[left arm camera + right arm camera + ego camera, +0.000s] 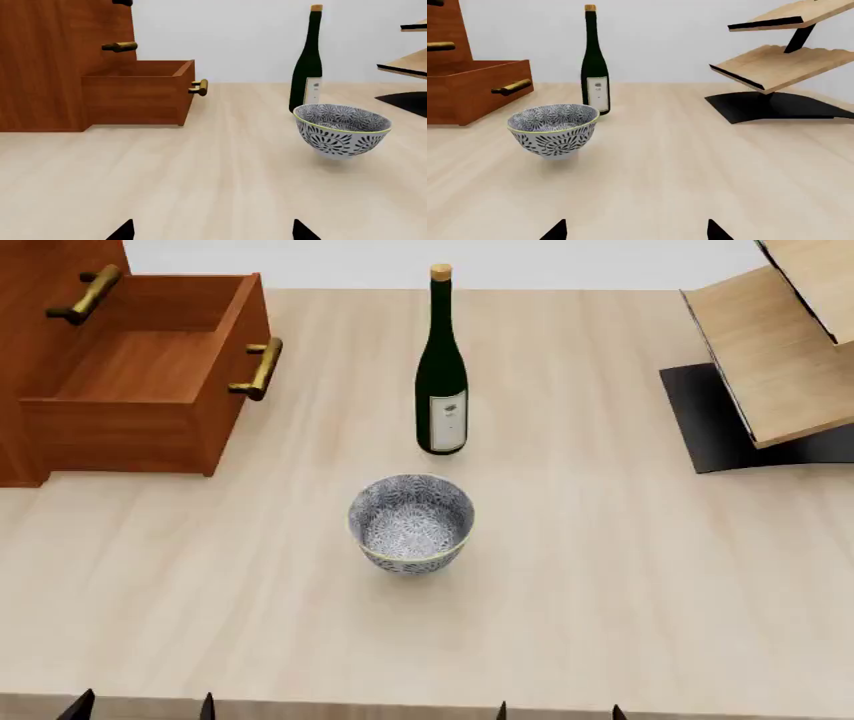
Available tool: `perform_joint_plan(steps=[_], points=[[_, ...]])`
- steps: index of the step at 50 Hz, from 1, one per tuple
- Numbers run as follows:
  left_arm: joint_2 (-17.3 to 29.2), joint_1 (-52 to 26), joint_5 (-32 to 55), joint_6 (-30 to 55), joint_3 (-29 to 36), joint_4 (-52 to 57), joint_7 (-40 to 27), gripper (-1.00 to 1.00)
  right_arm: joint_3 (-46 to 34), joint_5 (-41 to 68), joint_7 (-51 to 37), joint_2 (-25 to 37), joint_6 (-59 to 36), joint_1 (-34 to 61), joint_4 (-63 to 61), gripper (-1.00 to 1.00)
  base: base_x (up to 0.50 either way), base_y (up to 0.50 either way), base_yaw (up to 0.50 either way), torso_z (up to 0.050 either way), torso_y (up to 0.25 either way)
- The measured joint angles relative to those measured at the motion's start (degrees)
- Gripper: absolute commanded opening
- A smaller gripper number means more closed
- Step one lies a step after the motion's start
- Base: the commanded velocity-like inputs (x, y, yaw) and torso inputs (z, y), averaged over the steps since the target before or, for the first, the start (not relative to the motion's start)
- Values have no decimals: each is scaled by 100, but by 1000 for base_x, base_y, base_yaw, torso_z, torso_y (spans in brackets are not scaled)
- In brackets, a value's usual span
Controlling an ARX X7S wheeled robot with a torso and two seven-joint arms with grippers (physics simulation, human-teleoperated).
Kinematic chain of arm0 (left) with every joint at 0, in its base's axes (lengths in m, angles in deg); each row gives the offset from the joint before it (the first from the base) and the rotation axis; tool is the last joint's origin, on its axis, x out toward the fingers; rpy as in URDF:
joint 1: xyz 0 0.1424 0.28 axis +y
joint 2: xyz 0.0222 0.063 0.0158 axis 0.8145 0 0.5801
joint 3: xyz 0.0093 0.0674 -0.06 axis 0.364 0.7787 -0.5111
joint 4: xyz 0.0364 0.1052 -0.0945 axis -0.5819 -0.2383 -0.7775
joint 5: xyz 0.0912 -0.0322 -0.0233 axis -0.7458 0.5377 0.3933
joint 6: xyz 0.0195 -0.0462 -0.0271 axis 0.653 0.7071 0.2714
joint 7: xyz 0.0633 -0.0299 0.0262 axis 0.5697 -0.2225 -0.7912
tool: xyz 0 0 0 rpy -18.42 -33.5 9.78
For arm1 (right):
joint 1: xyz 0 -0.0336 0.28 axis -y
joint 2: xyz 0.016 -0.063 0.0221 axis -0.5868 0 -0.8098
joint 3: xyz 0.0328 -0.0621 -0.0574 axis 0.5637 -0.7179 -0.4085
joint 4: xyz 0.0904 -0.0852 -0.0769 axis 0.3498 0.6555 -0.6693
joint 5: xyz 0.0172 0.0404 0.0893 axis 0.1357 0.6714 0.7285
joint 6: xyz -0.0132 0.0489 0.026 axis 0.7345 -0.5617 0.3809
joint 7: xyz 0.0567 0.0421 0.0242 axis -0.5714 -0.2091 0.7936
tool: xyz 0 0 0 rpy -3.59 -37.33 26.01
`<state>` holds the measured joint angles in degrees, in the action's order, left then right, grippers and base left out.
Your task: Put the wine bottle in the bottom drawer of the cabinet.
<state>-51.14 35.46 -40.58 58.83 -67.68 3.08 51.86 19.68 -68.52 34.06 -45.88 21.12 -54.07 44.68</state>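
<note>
The bottom drawer (140, 365) at upper left stands open, the wine bottle (442, 380) upright at top centre untouched, my two claws spread and empty.

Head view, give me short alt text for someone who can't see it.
A dark green wine bottle stands upright on a light wood table, with a patterned bowl just in front of it. At the left, the cabinet has its bottom drawer pulled open and empty; a wooden rack stands at the right.
</note>
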Motion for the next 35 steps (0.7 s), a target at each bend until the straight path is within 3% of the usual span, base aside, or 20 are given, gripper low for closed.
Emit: perform_joint_plan(steps=[17,35], points=[[165,2,177,-81,177,-21,-270,100,-223,142,-230,173,15,29,61,100,0,0,0,1,0],[356,16,274,-202,416,-32,-542,100,-473,234,-481,360,60,47,91,100,0,0,0,47,0]])
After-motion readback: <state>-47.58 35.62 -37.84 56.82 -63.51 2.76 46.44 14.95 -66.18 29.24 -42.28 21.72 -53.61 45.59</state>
